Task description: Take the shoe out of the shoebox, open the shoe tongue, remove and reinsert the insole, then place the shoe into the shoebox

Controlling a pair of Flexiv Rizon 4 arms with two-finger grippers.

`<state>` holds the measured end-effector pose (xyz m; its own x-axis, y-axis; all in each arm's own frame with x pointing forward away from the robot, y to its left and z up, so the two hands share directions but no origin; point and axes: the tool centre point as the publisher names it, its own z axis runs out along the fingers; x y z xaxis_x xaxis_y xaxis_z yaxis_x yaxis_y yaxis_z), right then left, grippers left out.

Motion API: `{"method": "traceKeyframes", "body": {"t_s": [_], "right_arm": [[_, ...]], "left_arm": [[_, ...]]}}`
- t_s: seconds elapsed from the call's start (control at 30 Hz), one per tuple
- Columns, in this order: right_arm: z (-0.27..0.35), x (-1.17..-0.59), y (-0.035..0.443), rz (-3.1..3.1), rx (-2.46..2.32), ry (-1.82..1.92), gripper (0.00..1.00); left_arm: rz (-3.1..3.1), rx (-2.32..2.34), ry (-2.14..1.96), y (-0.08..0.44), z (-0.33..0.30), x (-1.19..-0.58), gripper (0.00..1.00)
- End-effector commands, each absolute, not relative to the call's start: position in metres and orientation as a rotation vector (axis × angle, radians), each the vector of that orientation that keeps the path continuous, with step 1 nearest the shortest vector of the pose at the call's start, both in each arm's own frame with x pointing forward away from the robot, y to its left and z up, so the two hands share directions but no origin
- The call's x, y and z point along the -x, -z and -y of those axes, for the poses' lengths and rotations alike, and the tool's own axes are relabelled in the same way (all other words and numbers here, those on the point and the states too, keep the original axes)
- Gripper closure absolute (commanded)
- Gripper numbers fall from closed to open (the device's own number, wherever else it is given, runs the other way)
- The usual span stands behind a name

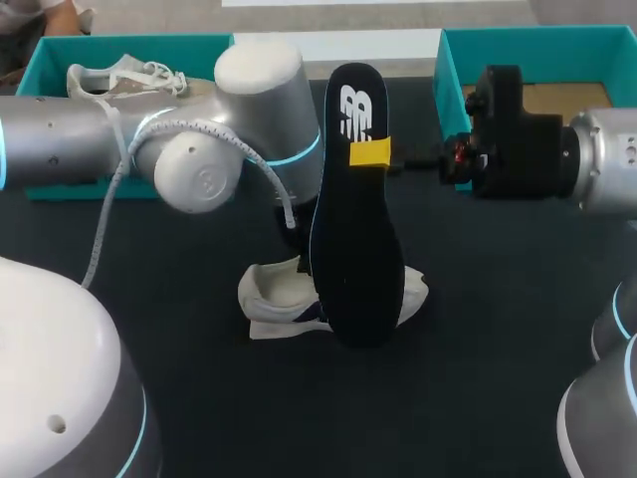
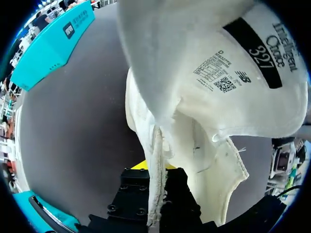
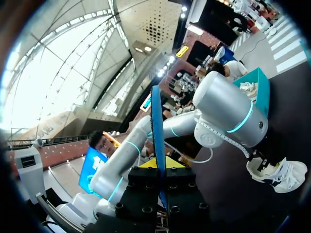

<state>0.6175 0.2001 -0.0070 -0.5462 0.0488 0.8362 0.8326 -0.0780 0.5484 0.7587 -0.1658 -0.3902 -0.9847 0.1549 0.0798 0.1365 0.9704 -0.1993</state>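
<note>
- My right tool (image 3: 160, 170) clamps the insole (image 1: 353, 239) upright over the shoe (image 1: 271, 291) on the bench (image 1: 478, 329); this thin-edge grip may let it twist.
- My left tool (image 2: 155, 177) pinches the shoe's tongue; slipping fabric would close the opening.

1. A robot lab bench — a workstation rather than a home.
2. Two grey industrial arms with glowing blue rings, the left arm (image 1: 60, 139) and the right arm (image 1: 607, 159), hang over one dark table (image 1: 498, 378).
3. Teal shoeboxes (open-topped) stand at its far edge — left shoebox (image 1: 179, 48), right shoebox (image 1: 537, 45).
</note>
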Motion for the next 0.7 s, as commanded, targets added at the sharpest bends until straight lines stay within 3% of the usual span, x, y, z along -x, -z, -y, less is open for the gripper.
{"method": "traceKeyframes", "body": {"t_s": [0.03,0.3,0.7], "right_arm": [[-0.204,-0.616,0.005,1.6,0.971,1.688,1.0],[-0.204,-0.616,0.005,1.6,0.971,1.688,1.0],[-0.204,-0.616,0.005,1.6,0.971,1.688,1.0]], "left_arm": [[2.704,0.636,-0.155,0.373,0.164,-0.775,1.0],[2.303,1.211,-0.159,0.342,0.157,-0.792,1.0],[2.247,1.228,-0.142,0.333,0.163,-0.798,1.0]]}}
